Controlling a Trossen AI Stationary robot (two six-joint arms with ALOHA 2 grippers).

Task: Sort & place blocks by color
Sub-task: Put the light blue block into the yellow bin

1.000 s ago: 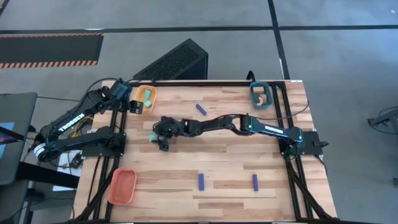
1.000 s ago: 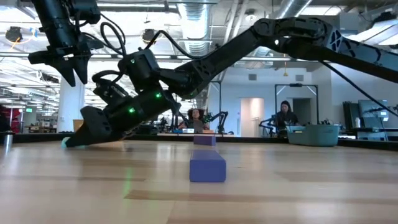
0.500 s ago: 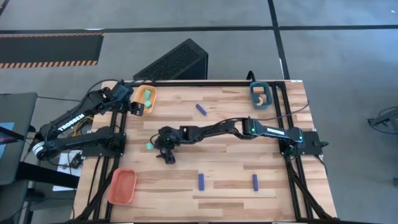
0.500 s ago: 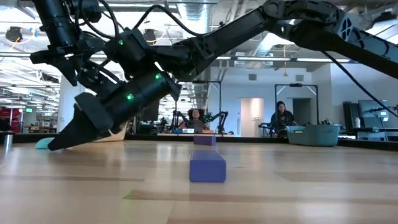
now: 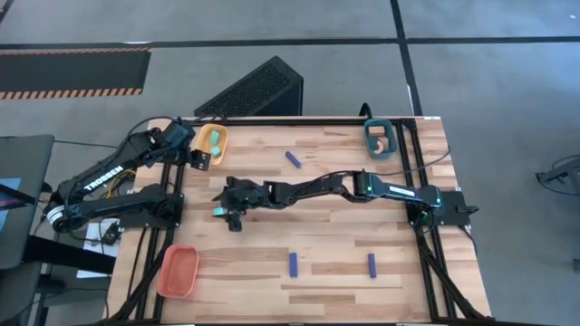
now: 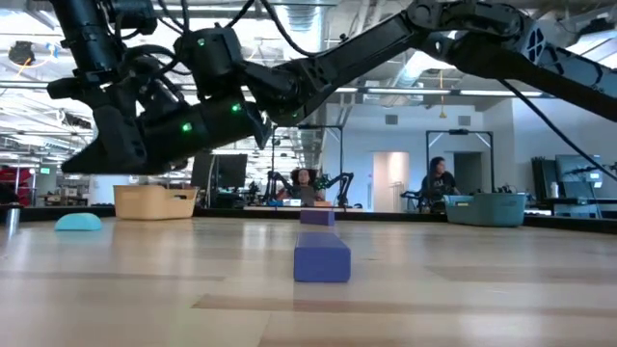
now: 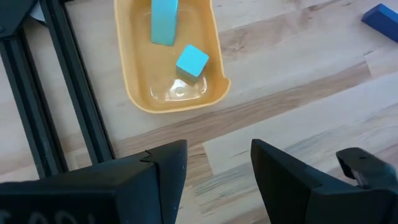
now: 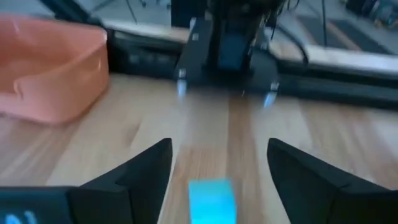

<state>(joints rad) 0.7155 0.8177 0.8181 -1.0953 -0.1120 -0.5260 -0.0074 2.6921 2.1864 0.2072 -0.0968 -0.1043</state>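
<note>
The right gripper [image 5: 224,205] reaches far across the wooden desk [image 5: 344,244] toward its left side and hovers above the surface — its fingers [image 8: 140,171] stand wide apart with nothing between them. Right under them a light cyan block [image 5: 218,214] lies flat on the desk; in the right wrist view this block [image 8: 211,199] shows in the gap between the two dark fingers, untouched. In the low view the same piece [image 6: 79,222] rests on the wood while the gripper [image 6: 92,159] hangs clear above it.

The left gripper [image 5: 196,156] waits at the far left corner, just beside the yellow-orange tray [image 5: 220,138]. Its fingers [image 7: 165,168] are parted and empty. The left wrist view shows the tray [image 7: 134,87] holding two light cyan blocks, an oblong one [image 7: 164,20] and a cube [image 7: 191,61], apart from each other.

Three dark blue bars lie loose on the desk: one [image 5: 293,158] toward the far edge, between the two far trays, and two near the front edge — one [image 5: 293,263] left of the other [image 5: 372,263], well apart. The teal tray [image 5: 372,136] sits at the far right corner with a tan wooden piece [image 5: 382,143] inside. The orange tray [image 5: 178,271] sits at the near left corner.
</note>
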